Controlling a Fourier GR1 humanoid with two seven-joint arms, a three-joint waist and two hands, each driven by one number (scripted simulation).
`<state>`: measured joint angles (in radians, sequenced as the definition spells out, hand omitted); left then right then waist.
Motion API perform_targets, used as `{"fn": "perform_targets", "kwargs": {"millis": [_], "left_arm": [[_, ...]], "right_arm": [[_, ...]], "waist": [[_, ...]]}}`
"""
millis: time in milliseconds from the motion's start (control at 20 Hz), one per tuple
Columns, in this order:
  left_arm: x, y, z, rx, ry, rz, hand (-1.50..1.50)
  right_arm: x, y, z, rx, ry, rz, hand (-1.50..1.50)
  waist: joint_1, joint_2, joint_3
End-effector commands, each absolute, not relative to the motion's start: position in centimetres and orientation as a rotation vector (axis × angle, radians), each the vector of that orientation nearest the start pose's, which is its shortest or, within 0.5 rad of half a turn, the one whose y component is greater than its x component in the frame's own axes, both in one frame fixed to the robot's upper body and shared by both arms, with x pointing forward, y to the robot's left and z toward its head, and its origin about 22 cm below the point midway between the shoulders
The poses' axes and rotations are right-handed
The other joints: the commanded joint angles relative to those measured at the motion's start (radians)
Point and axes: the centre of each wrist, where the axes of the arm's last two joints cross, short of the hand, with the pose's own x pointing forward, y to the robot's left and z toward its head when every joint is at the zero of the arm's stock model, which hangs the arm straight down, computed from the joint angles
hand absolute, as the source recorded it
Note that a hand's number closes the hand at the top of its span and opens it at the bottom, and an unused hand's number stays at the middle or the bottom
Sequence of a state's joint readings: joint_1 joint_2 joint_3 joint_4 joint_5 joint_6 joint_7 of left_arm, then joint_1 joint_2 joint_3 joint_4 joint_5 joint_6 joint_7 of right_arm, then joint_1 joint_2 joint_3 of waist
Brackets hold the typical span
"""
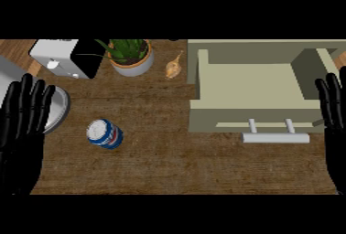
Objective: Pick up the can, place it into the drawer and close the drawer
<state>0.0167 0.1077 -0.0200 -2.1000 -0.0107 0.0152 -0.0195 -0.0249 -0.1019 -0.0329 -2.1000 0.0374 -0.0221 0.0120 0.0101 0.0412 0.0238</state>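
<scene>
A blue and white can [105, 133] stands on the wooden counter, left of centre. The beige drawer [246, 84] is pulled open at the upper right, nothing inside it, with a pale handle [275, 135] on its front. My left hand [21, 123] rests open at the left edge, fingers up, a short way left of the can. At the right edge my right hand [333, 114] rests open, fingers up, beside the drawer's right side.
A potted plant [130, 57] and a small brownish object [173, 68] stand at the back. A white appliance [63, 57] sits at the back left. A large white cylinder [57, 107] shows partly behind my left hand.
</scene>
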Motion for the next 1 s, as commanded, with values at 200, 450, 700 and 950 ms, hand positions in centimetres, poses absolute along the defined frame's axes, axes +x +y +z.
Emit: {"fn": "perform_targets", "kwargs": {"millis": [200,450,700,950], "left_arm": [[19.2,23.5,11.6,0.581,-1.999,0.247,-1.50],[18.3,24.0,8.5,0.694,-1.622,0.606,-1.50],[17.1,18.7,9.3,0.712,-1.603,0.672,-1.50],[16.6,17.5,11.7,0.726,-1.596,0.668,-1.50]], "right_arm": [[20.9,-24.3,13.1,-0.062,-2.100,0.057,-1.50],[20.5,-25.4,10.2,-0.159,-1.814,-0.061,-1.50],[21.6,-25.8,10.7,-0.166,-1.804,-0.084,-1.50],[20.1,-27.0,10.5,-0.166,-1.803,-0.079,-1.50]], "waist": [[-0.002,-0.045,-0.021],[-0.007,-0.039,-0.022],[-0.010,-0.040,-0.021],[-0.012,-0.042,-0.023]]}}
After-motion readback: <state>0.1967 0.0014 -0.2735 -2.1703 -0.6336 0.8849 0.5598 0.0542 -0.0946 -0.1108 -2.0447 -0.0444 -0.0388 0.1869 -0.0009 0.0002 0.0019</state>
